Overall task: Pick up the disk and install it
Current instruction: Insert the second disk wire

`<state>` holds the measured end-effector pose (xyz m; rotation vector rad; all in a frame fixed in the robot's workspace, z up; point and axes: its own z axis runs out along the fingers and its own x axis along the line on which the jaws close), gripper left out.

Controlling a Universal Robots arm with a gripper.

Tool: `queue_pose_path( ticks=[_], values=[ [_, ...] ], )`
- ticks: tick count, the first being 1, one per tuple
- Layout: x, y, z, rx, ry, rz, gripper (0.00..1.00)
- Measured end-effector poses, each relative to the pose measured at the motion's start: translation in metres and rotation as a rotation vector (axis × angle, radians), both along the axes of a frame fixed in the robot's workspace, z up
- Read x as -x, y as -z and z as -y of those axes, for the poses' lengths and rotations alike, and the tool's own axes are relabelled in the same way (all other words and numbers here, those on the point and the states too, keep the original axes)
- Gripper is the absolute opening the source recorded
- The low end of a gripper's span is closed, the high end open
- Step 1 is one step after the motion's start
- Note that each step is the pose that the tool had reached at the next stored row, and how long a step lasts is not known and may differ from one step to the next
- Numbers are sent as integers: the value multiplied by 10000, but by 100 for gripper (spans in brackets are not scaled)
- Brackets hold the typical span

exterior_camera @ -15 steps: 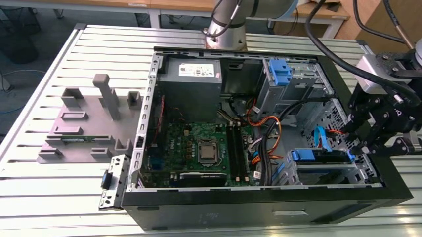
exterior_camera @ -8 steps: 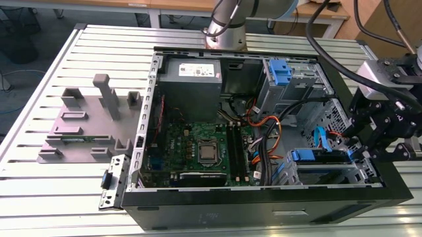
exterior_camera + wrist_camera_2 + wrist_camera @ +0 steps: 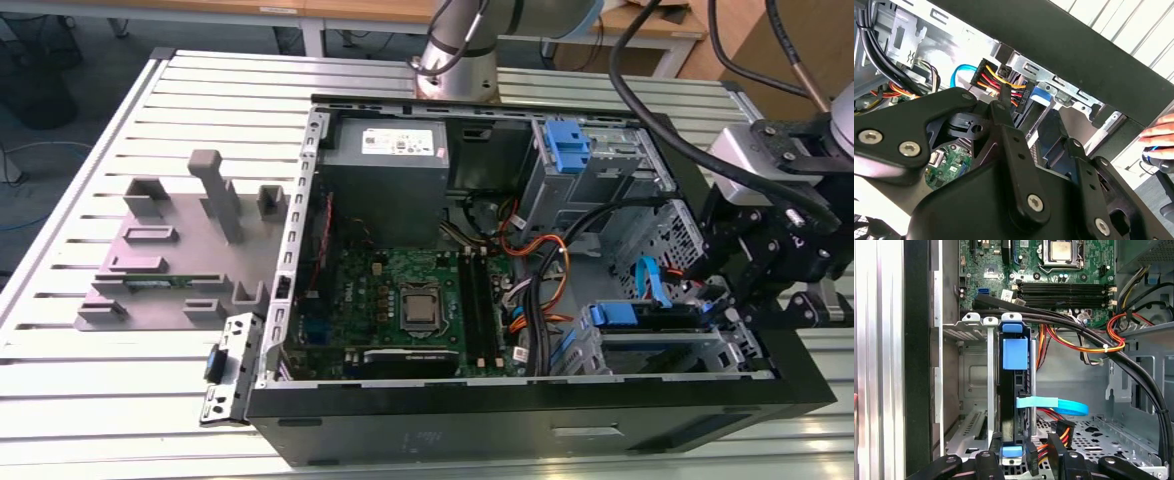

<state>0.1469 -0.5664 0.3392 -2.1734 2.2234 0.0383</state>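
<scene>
The disk [image 3: 1014, 390] stands on edge in the drive cage [image 3: 667, 350] at the near corner of the open computer case, on the exterior view's right. Blue rails [image 3: 1015, 352] run along its narrow side, and a light-blue cable [image 3: 1054, 404] crosses just past it. In the exterior view the disk [image 3: 643, 318] shows as a dark slab with a blue tab. My gripper [image 3: 741, 300] hangs at the case's side wall directly over that cage. In both wrist views the gripper [image 3: 1041, 460] [image 3: 1036, 127] is right at the disk's near end, beside a power plug [image 3: 999, 80] with red and yellow wires.
Thick black cables [image 3: 1134, 375] and orange wires cross the case beside the cage. The motherboard [image 3: 400, 300] and a grey power-supply box [image 3: 387, 160] fill the rest. A grey fixture [image 3: 174, 250] lies on the slatted table at the exterior view's left. A person's hand [image 3: 1159, 132] rests outside the case.
</scene>
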Motion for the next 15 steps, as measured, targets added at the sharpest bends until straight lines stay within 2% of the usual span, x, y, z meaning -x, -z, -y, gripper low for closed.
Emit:
queue_pose_path(
  ticks=[10,11,12,13,14,15],
  values=[
    [7,0,0,-1,1,0,49],
    [7,0,0,0,1,0,47],
    [8,0,0,0,1,0,41],
    [8,0,0,0,1,0,41],
    [9,0,0,-1,1,0,35],
    [9,0,0,-1,1,0,35]
  ],
)
